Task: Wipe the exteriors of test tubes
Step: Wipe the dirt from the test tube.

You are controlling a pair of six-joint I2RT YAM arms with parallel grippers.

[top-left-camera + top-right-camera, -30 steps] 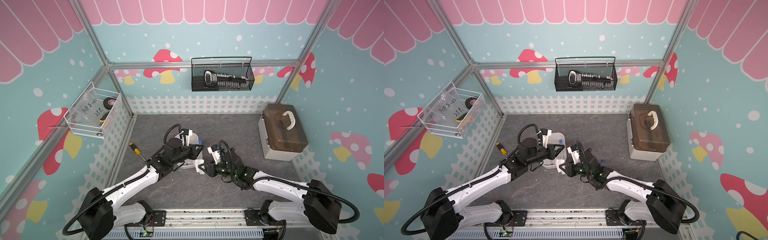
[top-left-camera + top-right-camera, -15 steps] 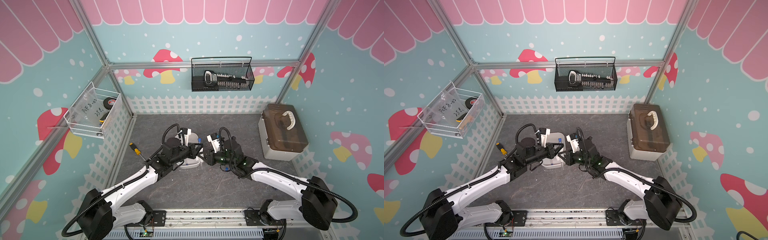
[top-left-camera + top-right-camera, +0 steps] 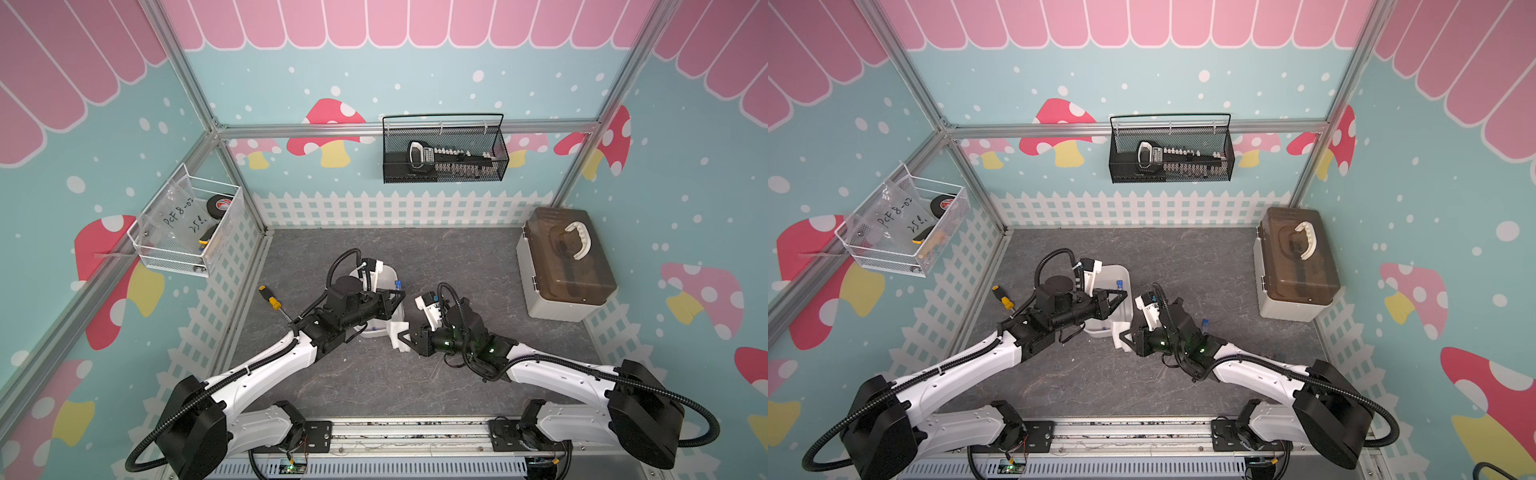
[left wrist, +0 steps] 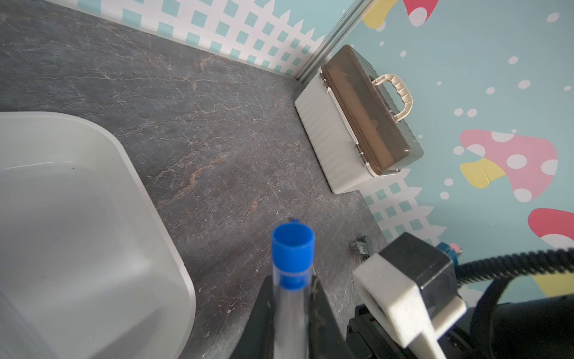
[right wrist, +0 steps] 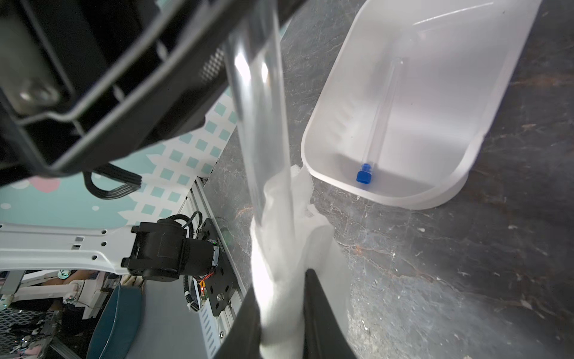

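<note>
My left gripper [image 3: 399, 297] [image 4: 292, 281] is shut on a clear test tube [image 4: 290, 310] just below its blue cap [image 4: 293, 245] [image 3: 1119, 284], above the table near the white tray [image 3: 388, 274]. My right gripper [image 3: 402, 335] [image 5: 281, 286] is shut on a white cloth [image 5: 289, 236] [image 3: 1119, 337] that is wrapped round the lower end of this held tube [image 5: 257, 108]. In the right wrist view a second capped tube [image 5: 377, 124] lies inside the tray [image 5: 466, 161]. The blue cap of another tube [image 3: 1204, 322] shows on the table beside my right arm.
A yellow-and-black screwdriver [image 3: 272, 300] lies on the table left of my left arm. At the right wall stands a box with a brown lid [image 3: 565, 270]. A black mesh basket [image 3: 444, 153] hangs on the back wall and a white wire basket [image 3: 187, 228] on the left wall.
My right gripper with the cloth slid up along the tube toward the cap, then came back down to its lower end. The left gripper has hardly moved.
</note>
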